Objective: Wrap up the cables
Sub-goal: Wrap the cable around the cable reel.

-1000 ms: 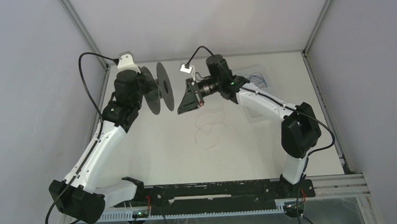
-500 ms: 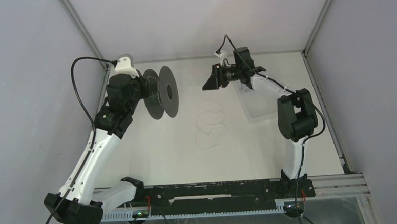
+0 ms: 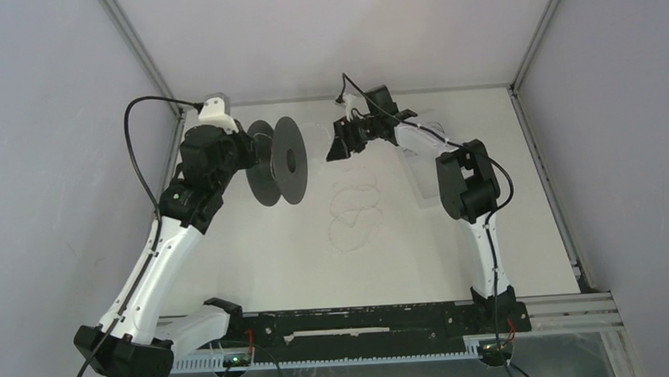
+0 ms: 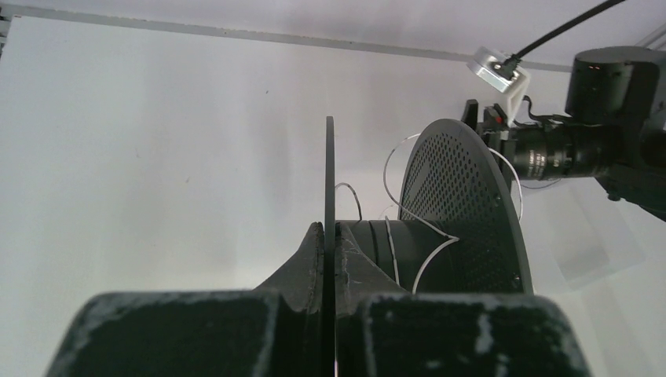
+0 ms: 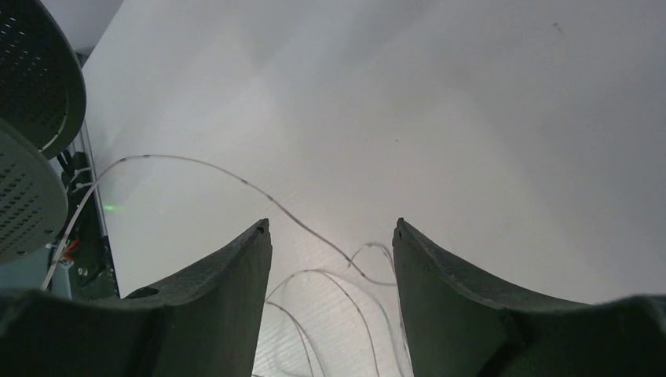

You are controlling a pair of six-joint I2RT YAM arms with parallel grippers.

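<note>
Barely started imo: left gripper (image 4: 330,236) clamped on the spool (image 3: 277,178) flange, a turn or two wound, right gripper (image 5: 331,236) released, most cable (image 5: 246,182) looped mid table (image 3: 256,244).

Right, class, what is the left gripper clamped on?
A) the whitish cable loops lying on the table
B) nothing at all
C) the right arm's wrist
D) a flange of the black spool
D: in the left wrist view the left gripper is closed on the thin near flange of the black spool.
</note>
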